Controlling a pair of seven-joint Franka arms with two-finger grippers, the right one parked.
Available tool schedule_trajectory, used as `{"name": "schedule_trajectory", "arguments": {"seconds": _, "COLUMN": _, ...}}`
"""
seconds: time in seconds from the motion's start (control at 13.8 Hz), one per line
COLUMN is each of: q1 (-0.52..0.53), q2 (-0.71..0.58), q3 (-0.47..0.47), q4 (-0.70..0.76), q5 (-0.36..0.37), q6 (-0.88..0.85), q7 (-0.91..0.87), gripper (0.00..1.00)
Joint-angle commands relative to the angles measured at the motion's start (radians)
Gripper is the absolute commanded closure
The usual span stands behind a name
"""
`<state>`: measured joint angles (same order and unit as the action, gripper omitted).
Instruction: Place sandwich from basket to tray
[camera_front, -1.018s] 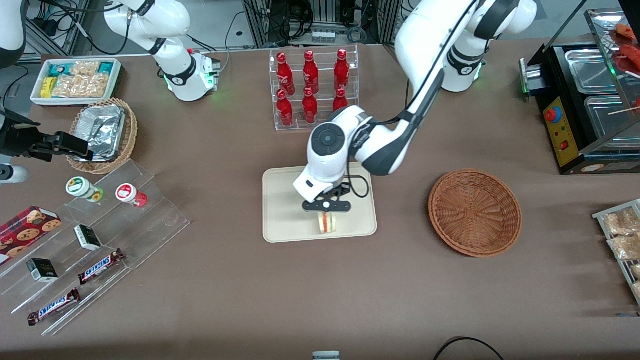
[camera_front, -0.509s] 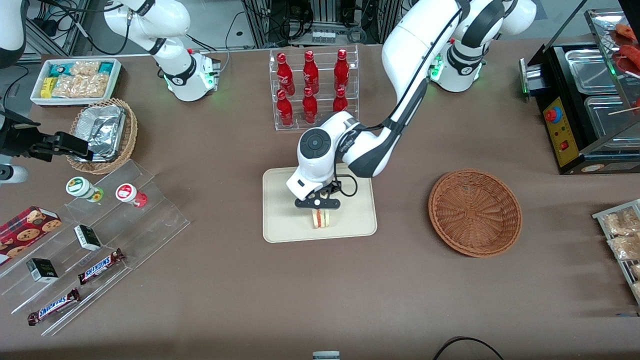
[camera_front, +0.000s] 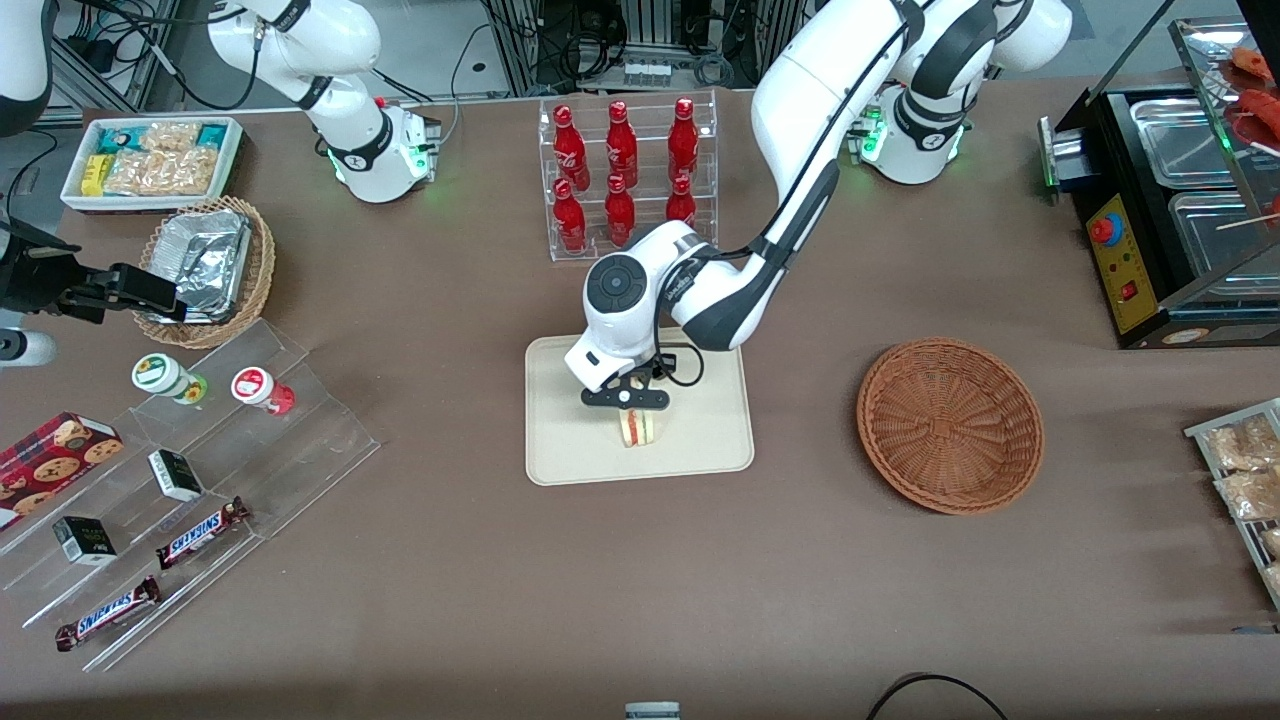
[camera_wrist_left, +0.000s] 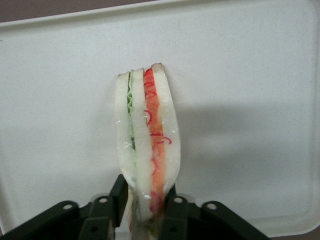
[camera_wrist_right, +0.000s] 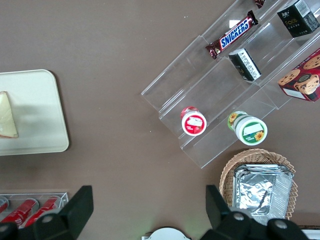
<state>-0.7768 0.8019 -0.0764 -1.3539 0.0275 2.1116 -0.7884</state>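
Note:
The sandwich (camera_front: 638, 427) is a pale bread wedge with red and green filling, set down on the middle of the cream tray (camera_front: 560, 450). In the left wrist view the sandwich (camera_wrist_left: 146, 135) stands on edge on the tray (camera_wrist_left: 240, 75), and the black fingers (camera_wrist_left: 118, 192) are at its two bread faces. My left gripper (camera_front: 627, 400) is letting go of the sandwich just above the tray surface. The reddish-brown wicker basket (camera_front: 950, 425) sits on the table toward the working arm's end and holds nothing. The right wrist view catches a corner of the sandwich (camera_wrist_right: 7, 122) on the tray (camera_wrist_right: 40, 130).
A clear rack of red bottles (camera_front: 625, 175) stands farther from the front camera than the tray. Toward the parked arm's end are a clear stepped display (camera_front: 250, 440) with snacks and a tan wicker basket (camera_front: 259, 288) with foil. A black food warmer (camera_front: 1170, 200) stands at the working arm's end.
My left gripper has carried the sandwich a little farther from the front camera and toward the parked arm's end, from the tray's near edge to its middle. It is now letting go of it.

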Motion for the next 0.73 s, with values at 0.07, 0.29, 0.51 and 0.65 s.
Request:
{"name": "schedule_trajectory", "arguments": {"seconds": 0.07, "q1": -0.001, "q2": -0.091, "q3": 0.018, "q4": 0.018, "q5": 0.002, "q6": -0.117, "q7": -0.018, "gripper": 0.0}}
{"name": "schedule_trajectory", "arguments": {"seconds": 0.29, "q1": 0.056, "q2": -0.203, "q3": 0.02, "q4": 0.016, "q5": -0.006, "q6": -0.183, "q7": -0.054, "gripper": 0.0}}
{"name": "schedule_trajectory", "arguments": {"seconds": 0.51, "q1": 0.141, "q2": -0.311, "q3": 0.021, "q4": -0.007, "q5": 0.005, "q6": -0.293, "q7": -0.101, "gripper": 0.0}}
{"name": "schedule_trajectory", "arguments": {"seconds": 0.65, "q1": 0.23, "q2": -0.401, "q3": 0.02, "q4": -0.049, "q5": 0.006, "q6": -0.344, "q7": -0.084, "gripper": 0.0}}
